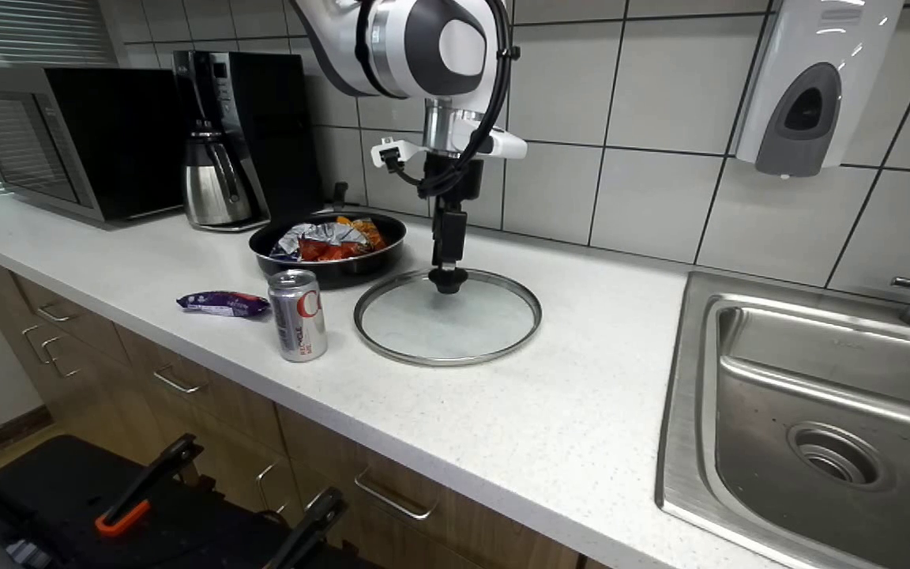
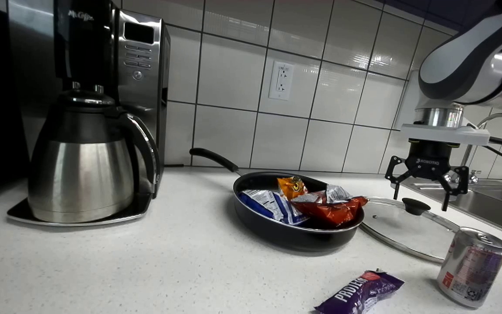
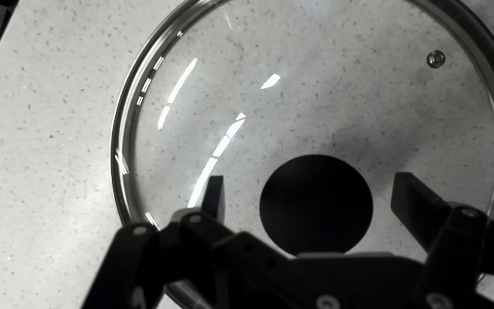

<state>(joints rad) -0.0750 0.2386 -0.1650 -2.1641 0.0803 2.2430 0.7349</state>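
1 round glass lid (image 1: 449,322), flat, black knob (image 3: 317,204) upward

Wrist view: we lose much of the lower rim of the glass lid (image 3: 337,98) behind the gripper (image 3: 308,191), and its top past the upper edge. In an exterior view we note more rim hidden by the can (image 2: 473,267), whose small print we cannot read; the purple wrapper (image 2: 361,294) runs off below. In an exterior view, the arm (image 1: 423,47) is cut off above, the sink (image 1: 690,395) at right.
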